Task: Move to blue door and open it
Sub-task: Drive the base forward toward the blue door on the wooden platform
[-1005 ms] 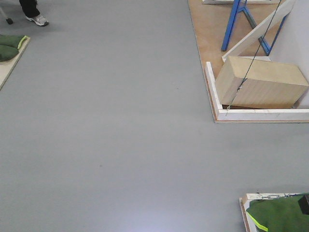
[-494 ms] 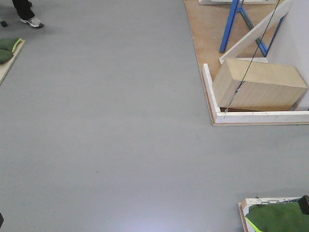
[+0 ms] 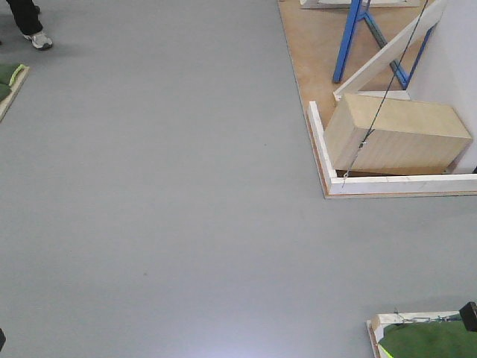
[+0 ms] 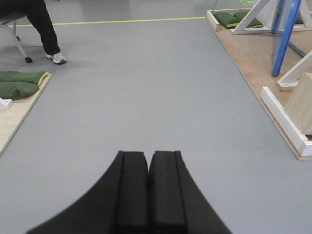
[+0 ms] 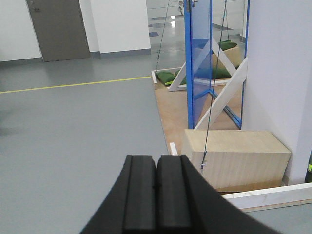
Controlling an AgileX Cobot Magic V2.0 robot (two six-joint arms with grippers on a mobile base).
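The blue door [image 5: 200, 63] is a tall glossy blue panel standing on a wooden platform, ahead and to the right in the right wrist view. Its handle and lock show at the top edge of that view. It also shows at the right edge of the left wrist view [image 4: 287, 34], and its lower part shows at the top of the front view [image 3: 349, 41]. My left gripper [image 4: 148, 153] is shut and empty over the grey floor. My right gripper [image 5: 156, 158] is shut and empty, well short of the door.
A pale wooden box [image 3: 399, 134] lies on the platform [image 3: 313, 52] behind a white border [image 3: 402, 184], with a thin cable [image 3: 373, 112] attached. White diagonal braces [image 5: 224, 95] flank the door. A white wall [image 5: 278, 68] stands right. Green bags [image 4: 19, 84] and a person's shoe [image 4: 57, 58] are left.
In the front view the box, platform and shoe have slid left and slightly down, so the base has moved forward and turned a little toward the platform.
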